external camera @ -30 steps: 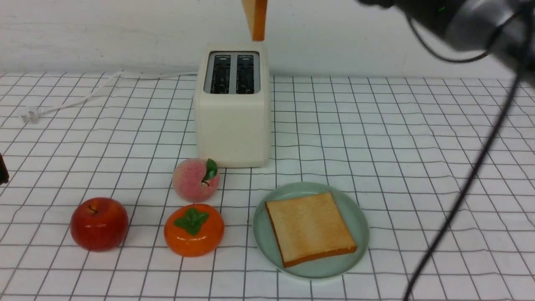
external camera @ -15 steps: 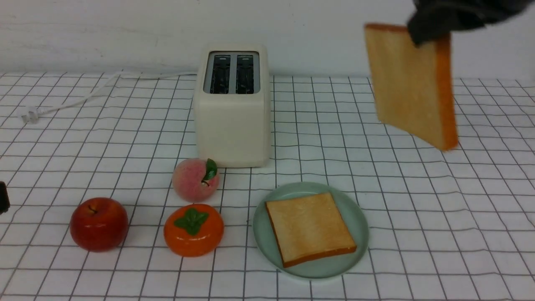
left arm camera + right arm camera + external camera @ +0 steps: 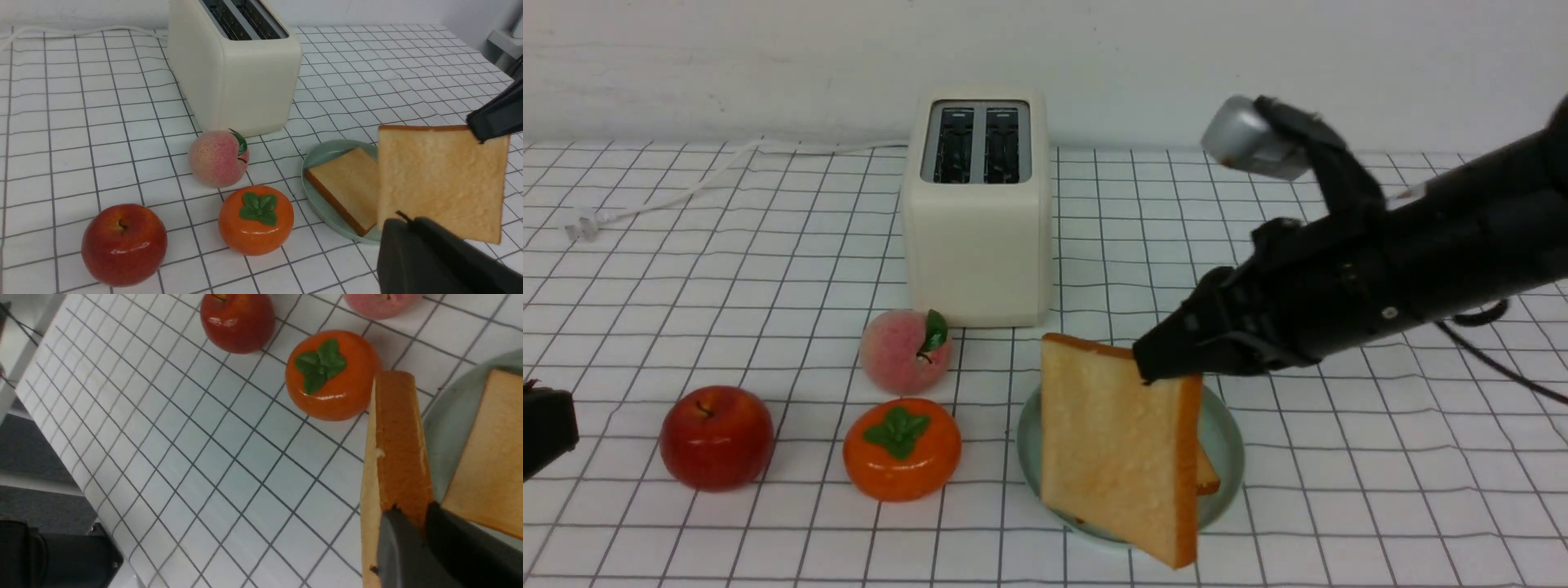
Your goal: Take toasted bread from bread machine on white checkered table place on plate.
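Note:
My right gripper is shut on the top corner of one slice of toasted bread, which hangs upright on edge over the mint-green plate. The wrist view shows its fingers clamping the orange crust. A second slice lies flat on the plate, mostly hidden from the front by the hanging one. The bread machine stands behind on the white checkered table, both slots empty. My left gripper is shut and empty, held well up at the table's left edge.
A peach, an orange persimmon and a red apple sit to the left of the plate. The toaster's white cord trails off to the back left. A wall closes the far side.
The right arm carried the slice from above the toaster out to the right, then down and forward over the plate. The left gripper edged slightly into view.

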Controlling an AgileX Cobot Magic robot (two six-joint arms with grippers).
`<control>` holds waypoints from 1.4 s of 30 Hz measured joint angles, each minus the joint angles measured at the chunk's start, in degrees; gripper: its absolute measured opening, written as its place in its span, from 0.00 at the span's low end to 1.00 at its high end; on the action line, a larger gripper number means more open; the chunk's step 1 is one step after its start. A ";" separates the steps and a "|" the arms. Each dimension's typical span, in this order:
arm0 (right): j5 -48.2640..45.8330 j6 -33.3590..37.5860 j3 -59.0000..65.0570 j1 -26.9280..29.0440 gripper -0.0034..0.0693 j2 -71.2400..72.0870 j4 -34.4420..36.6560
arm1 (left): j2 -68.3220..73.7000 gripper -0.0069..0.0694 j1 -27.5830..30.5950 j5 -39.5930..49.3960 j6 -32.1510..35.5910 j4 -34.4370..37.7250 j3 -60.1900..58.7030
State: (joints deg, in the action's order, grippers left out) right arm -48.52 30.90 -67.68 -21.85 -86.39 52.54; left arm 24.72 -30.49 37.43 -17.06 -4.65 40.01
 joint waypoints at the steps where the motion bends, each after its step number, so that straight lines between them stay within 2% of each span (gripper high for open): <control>1: 0.00 0.44 0.00 0.28 0.14 -0.69 1.01 | 0.00 0.07 0.00 0.07 0.00 0.00 0.00; 6: 0.42 11.08 0.02 6.54 0.14 -9.24 14.25 | 0.00 0.07 0.00 2.40 0.75 0.07 0.00; 7: 0.36 11.34 0.02 6.54 0.14 -9.24 14.25 | 0.00 0.07 0.00 2.51 0.82 0.07 0.00; 8: -0.43 13.31 0.02 8.57 0.14 -11.52 18.09 | 0.00 0.07 0.00 3.20 0.84 0.09 0.00; 14: -2.57 16.13 0.02 11.82 0.14 -18.06 23.31 | 0.00 0.07 0.00 3.46 0.87 0.13 0.00; 20: -1.75 16.12 0.02 12.15 0.17 -19.90 21.91 | 0.00 0.07 0.00 3.46 0.87 0.13 0.00; 22: -0.40 15.17 0.02 12.33 0.27 -19.90 19.87 | 0.00 0.07 0.00 3.46 0.87 0.13 0.00; 23: -0.32 15.03 0.02 12.41 0.28 -19.90 19.53 | 0.00 0.07 0.00 3.46 0.87 0.13 0.00; 24: 0.14 14.50 0.02 12.81 0.36 -19.90 18.18 | 0.00 0.07 0.00 3.46 0.87 0.13 0.00; 28: -0.12 13.71 -0.11 15.33 0.60 -19.78 15.50 | 0.00 0.07 0.00 3.46 0.87 0.13 0.00; 32: -3.34 10.57 -1.73 18.67 0.69 -18.04 11.78 | 0.00 0.07 0.00 3.46 0.87 0.13 0.00; 34: -5.36 7.79 -3.13 20.15 0.68 -16.44 9.25 | 0.00 0.07 0.00 3.46 0.87 0.13 0.00; 35: -8.11 4.29 -4.90 21.64 0.63 -13.68 4.84 | 0.00 0.07 0.00 3.40 0.87 0.13 0.00; 36: -8.86 3.46 -5.36 21.78 0.62 -13.32 4.27 | 0.00 0.07 0.00 3.35 0.87 0.13 0.00; 37: -11.98 0.24 -7.06 22.42 0.54 -9.53 -1.21 | 0.00 0.07 0.00 2.75 0.65 0.13 0.00; 39: -13.76 -1.54 -7.73 22.42 0.48 -6.93 -4.33 | 0.00 0.07 0.00 2.09 0.30 0.13 0.00; 40: -16.85 -4.66 -8.05 22.21 0.36 -1.53 -9.75 | 0.00 0.07 0.00 0.17 -0.22 -0.18 0.00; 41: -16.85 -4.66 -8.05 22.16 0.35 -0.89 -10.34 | 0.00 0.07 0.00 -0.09 -0.22 -0.23 0.00; 42: -18.88 -6.91 -7.89 21.67 0.26 3.79 -14.73 | 0.00 0.07 0.00 -1.63 -0.34 -0.75 0.00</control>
State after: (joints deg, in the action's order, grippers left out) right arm -67.40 23.99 -75.57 -0.18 -82.59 37.81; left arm 24.72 -30.49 35.79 -17.40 -5.40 40.01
